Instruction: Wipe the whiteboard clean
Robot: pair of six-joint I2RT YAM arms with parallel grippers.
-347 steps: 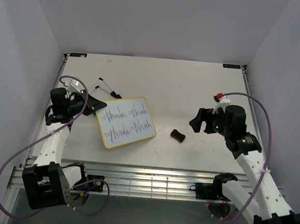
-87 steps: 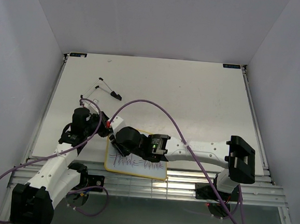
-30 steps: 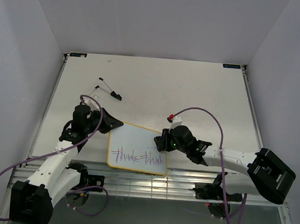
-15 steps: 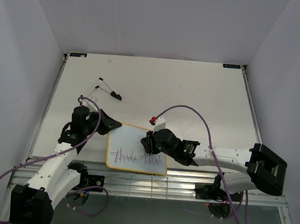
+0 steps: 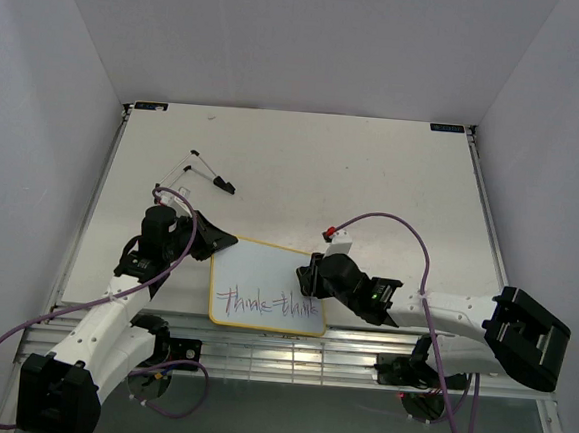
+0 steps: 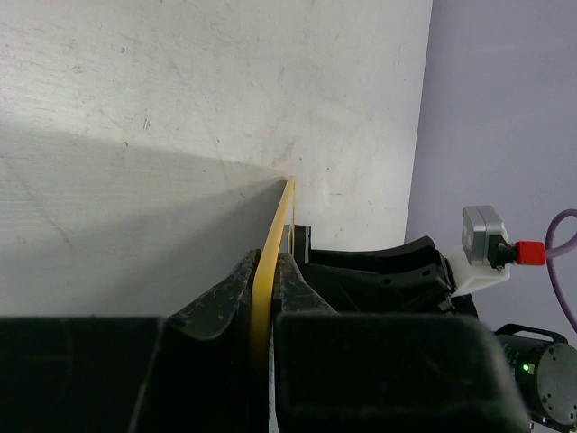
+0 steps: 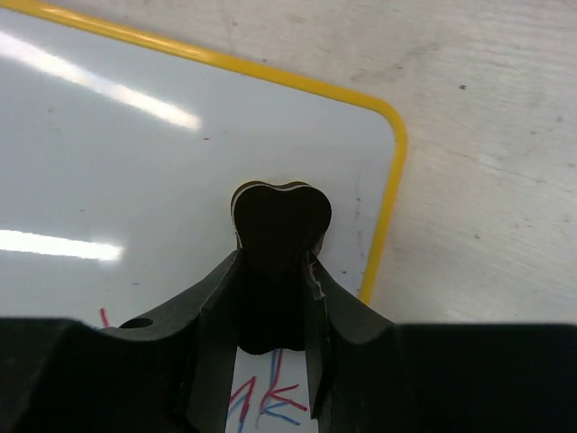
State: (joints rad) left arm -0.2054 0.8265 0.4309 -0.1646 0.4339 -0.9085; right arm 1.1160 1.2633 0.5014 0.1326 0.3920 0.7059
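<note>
The whiteboard (image 5: 258,267), white with a thin yellow frame, is held tilted near the table's front edge. Its upper half is wiped clean, and one row of red-purple writing (image 5: 268,303) runs along its lower half. My left gripper (image 5: 218,243) is shut on the board's upper-left corner. In the left wrist view the yellow frame edge (image 6: 279,212) runs between the shut jaws of the left gripper (image 6: 263,281). My right gripper (image 5: 311,277) is shut on the black eraser (image 7: 280,215), which is pressed on the board (image 7: 135,153) near its right frame, just above the writing (image 7: 275,390).
A black-tipped folding stand with thin legs (image 5: 212,177) lies on the table behind the left arm. The board's lower edge sits close to the table's front rail (image 5: 289,352). The right arm's wrist (image 6: 388,271) shows just beyond the board in the left wrist view.
Over the last second the right gripper swept the eraser left across the board and back to the right side. The left gripper kept its hold on the corner.
</note>
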